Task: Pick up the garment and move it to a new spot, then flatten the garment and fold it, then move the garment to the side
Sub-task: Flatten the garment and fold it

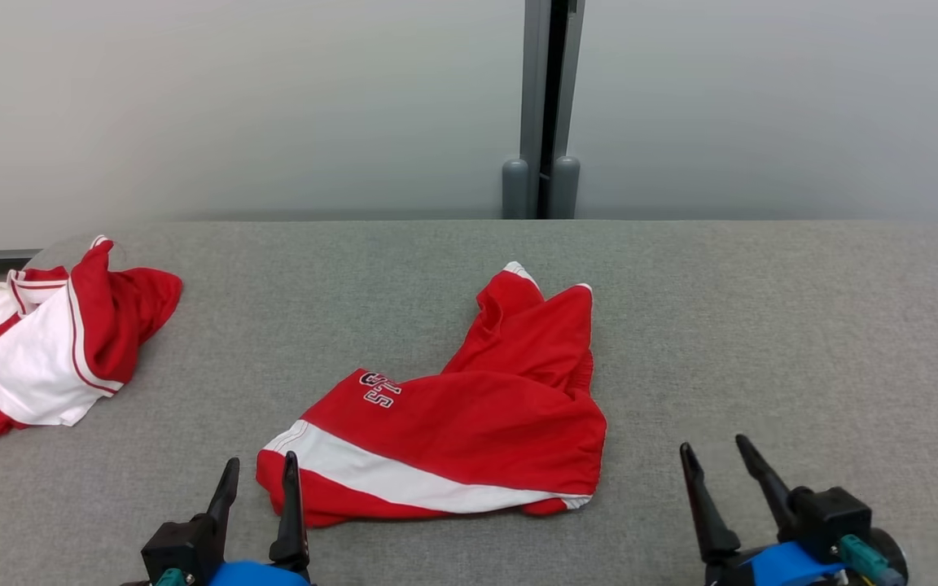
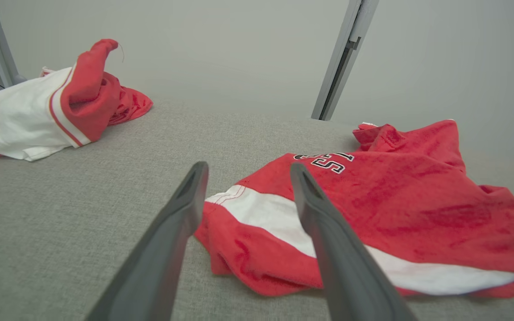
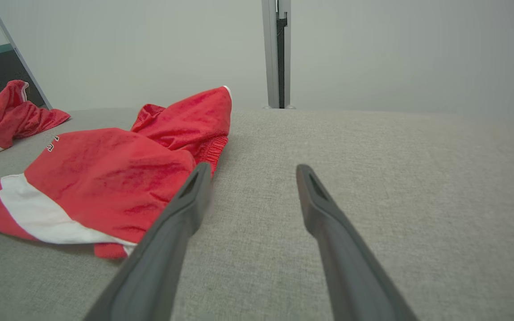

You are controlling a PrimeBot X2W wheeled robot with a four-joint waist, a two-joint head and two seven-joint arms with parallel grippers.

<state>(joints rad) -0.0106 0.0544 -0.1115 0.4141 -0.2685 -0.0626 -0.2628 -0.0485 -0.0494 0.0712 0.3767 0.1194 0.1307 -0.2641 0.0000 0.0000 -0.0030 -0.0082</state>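
Shorts of red cloth with a white stripe [image 1: 469, 415] lie around the middle of the grey surface, just beside the left jaws, farther from the right jaws. Both stand apart.

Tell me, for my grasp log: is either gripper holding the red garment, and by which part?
Nothing is held. The left gripper and right gripper both stand open and empty; the red garment lies loose on the table.

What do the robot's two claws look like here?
The left claw and the right claw match: two long, dark grey, tapering fingers, on a black block, with blue wrap and a teal connector behind.
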